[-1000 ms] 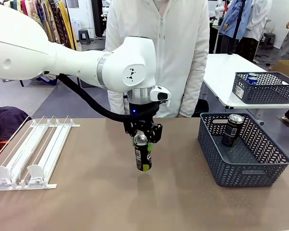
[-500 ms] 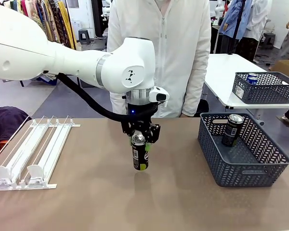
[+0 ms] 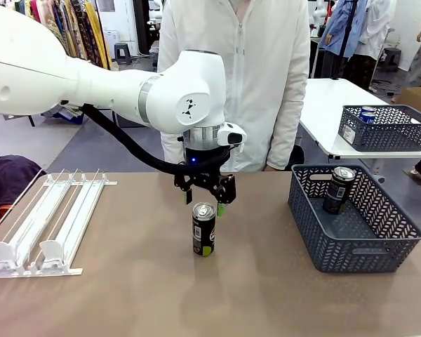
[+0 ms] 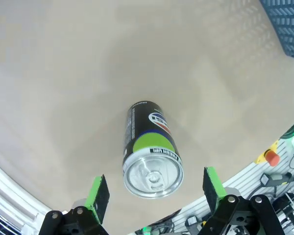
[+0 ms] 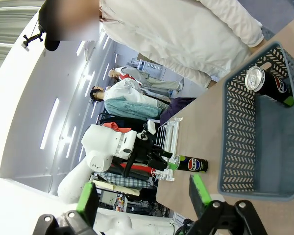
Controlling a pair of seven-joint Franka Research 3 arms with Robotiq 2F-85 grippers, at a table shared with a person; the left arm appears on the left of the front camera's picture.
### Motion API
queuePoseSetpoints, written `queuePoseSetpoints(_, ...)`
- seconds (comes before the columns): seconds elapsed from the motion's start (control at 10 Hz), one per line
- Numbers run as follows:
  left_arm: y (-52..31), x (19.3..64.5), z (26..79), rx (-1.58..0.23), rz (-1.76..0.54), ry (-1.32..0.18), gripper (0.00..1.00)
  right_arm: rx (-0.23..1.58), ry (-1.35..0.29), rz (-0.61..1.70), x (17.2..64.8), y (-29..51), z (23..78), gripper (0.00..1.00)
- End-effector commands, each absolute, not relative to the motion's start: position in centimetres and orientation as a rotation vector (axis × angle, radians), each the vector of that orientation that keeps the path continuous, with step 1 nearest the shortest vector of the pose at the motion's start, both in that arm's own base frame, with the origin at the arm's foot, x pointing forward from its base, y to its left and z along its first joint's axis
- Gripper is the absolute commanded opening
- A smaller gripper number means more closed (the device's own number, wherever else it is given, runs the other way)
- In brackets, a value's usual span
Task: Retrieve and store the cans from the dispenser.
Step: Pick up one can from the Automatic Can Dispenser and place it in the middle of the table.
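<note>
- At the lower left of the front view lies the dispenser (image 3: 45,225), a flat white rack of thin wire rails and plastic lanes, with blocky white pushers at its near end; no can lies in its lanes.
- Just left of centre, a slim black can (image 3: 203,229) stands upright on the smooth matte tan table (image 3: 147,295). It has a shiny silver top with a pull tab and a green patch low on its side.
- The left gripper (image 3: 204,196) hangs directly above that can, its black fingers spread apart and off the metal, holding nothing. In the left wrist view the green pads (image 4: 98,195) stand wide on either side of the can's round silver lid (image 4: 153,176), clear of it.
- At the right of the front view sits a dark grey plastic basket (image 3: 354,249) with lattice walls; a second black can (image 3: 338,189) stands upright at its far wall.
- In the right wrist view the right gripper (image 5: 142,196) has its green-padded fingers wide apart with nothing between them.
- At the upper right, a smaller grey lattice basket (image 3: 386,128) rests on a white table.
</note>
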State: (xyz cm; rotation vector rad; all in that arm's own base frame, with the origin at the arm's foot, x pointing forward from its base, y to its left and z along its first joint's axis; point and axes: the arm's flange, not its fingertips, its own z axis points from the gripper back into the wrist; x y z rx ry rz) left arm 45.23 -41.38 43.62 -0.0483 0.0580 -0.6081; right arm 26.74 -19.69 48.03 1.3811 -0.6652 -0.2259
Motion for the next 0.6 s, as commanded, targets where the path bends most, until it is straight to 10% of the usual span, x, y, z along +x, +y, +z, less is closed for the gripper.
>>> queuePoseSetpoints(0.0, -40.5, 44.9, 43.8, -0.026, -0.578, 0.024, 1.0, 1.394, -0.688, -0.219, 27.0, -19.8, 48.4, 1.0)
queuePoseSetpoints(0.5, -31.1, 45.2, 50.1, -0.246, -0.479, 0.01, 1.0, 1.394, -0.688, -0.219, 27.0, -19.8, 48.4, 1.0)
